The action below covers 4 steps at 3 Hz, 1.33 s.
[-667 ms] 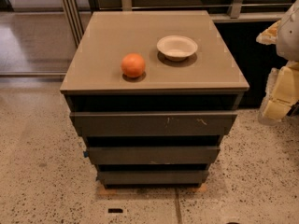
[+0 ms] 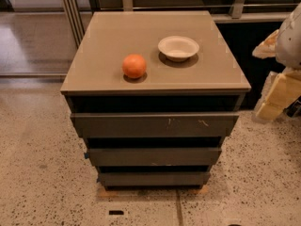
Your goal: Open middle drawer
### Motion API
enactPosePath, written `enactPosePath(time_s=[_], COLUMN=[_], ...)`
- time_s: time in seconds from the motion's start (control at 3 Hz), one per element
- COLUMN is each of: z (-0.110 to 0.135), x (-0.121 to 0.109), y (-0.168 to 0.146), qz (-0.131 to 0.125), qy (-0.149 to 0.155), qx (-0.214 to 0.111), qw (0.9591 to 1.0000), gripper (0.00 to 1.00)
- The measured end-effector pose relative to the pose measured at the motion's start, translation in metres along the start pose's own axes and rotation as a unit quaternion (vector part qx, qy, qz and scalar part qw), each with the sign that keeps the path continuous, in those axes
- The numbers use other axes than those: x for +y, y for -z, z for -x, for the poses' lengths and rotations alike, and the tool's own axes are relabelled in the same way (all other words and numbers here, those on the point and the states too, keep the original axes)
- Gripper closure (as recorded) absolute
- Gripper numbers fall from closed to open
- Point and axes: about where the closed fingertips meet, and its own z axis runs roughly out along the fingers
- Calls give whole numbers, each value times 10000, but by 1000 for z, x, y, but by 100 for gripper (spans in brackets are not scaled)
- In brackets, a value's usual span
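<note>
A grey-brown cabinet stands in the middle of the camera view with three drawer fronts stacked below its top. The middle drawer is the plain mid-width front, closed, with a small blue tab at its left end. Above it is the widest front with pale scratch marks; below it is the narrowest front. My gripper hangs at the right edge of the view, beside the cabinet's upper right corner and apart from it. It is well above and right of the middle drawer.
An orange and a shallow white bowl sit on the cabinet top. Speckled floor lies in front and to the left. A metal rail and dark panel run behind the cabinet.
The view has not shifted; the cabinet and drawers look unchanged and the gripper stays at the right edge.
</note>
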Motion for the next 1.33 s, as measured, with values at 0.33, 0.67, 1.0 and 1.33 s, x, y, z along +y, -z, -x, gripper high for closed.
enactPosePath(time_s=[0.33, 0.67, 1.0, 1.33], z=[-7, -1, 5, 4], x=[10, 45, 72, 75], y=[-46, -173, -246, -254], qz=[160, 920, 1431, 1489], qy=[-113, -188, -180, -210], qx=[-246, -878, -1104, -1116], qw=[9995, 9917, 9834, 9823], gripper=[42, 73, 97, 100])
